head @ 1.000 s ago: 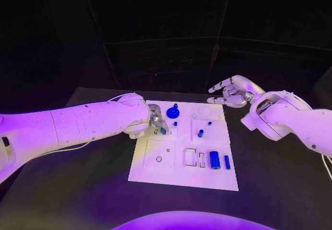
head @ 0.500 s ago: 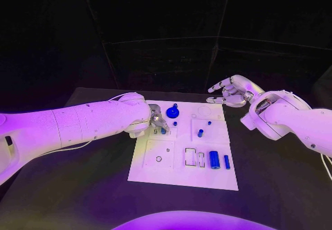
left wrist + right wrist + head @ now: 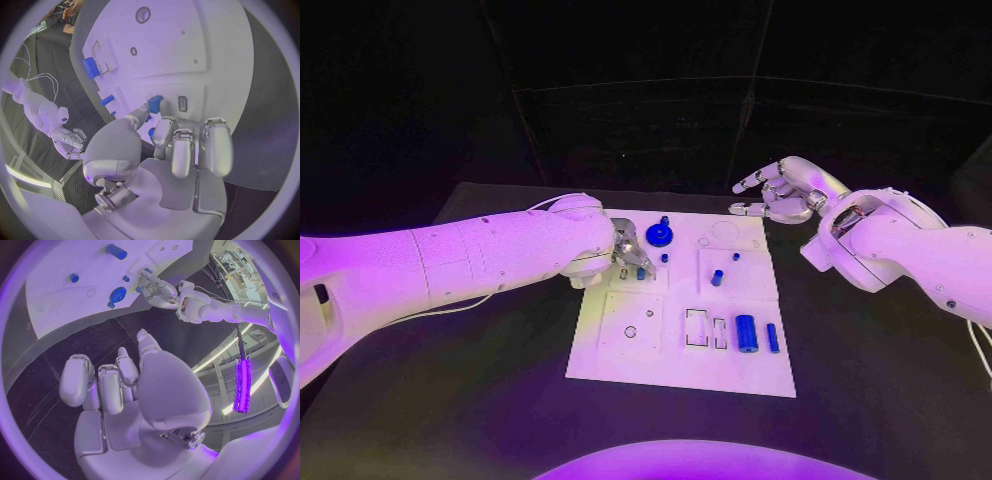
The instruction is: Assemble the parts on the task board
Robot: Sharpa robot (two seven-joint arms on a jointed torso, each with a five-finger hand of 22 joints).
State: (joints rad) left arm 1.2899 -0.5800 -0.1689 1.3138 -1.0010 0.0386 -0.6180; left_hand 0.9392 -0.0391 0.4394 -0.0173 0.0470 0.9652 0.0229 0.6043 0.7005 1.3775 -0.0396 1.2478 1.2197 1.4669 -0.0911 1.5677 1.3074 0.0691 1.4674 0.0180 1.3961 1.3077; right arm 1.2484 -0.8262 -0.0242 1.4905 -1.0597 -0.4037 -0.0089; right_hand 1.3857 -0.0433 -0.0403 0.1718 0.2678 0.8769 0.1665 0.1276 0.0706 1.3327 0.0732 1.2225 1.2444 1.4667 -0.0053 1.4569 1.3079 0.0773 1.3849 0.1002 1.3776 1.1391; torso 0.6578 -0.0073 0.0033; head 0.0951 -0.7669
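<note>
I see the black table (image 3: 473,400) with the white task board (image 3: 661,350) lying in its middle, in the same place as a second ago. My left arm (image 3: 444,265) reaches in over the board's left edge, and against the earlier frames it has barely shifted. The right arm (image 3: 906,250) hangs past the board's far right corner, unchanged as well.

The left hand (image 3: 626,254) sits low on the board's upper left part, fingers curled in close around a small blue part (image 3: 155,101); in the left wrist view the fingertips (image 3: 164,107) touch that piece, which stands on the board. The grip looks slightly more open than half a second ago. The right hand (image 3: 779,192) hovers above the table beyond the board, fingers spread apart and holding nothing, just as before.

On the board the round blue knob (image 3: 659,236) rests near the far edge, a blue cylinder (image 3: 747,333) lies beside a thin blue pin (image 3: 772,337) near the right edge, and a short blue peg (image 3: 718,277) stands mid-board. None has moved.
</note>
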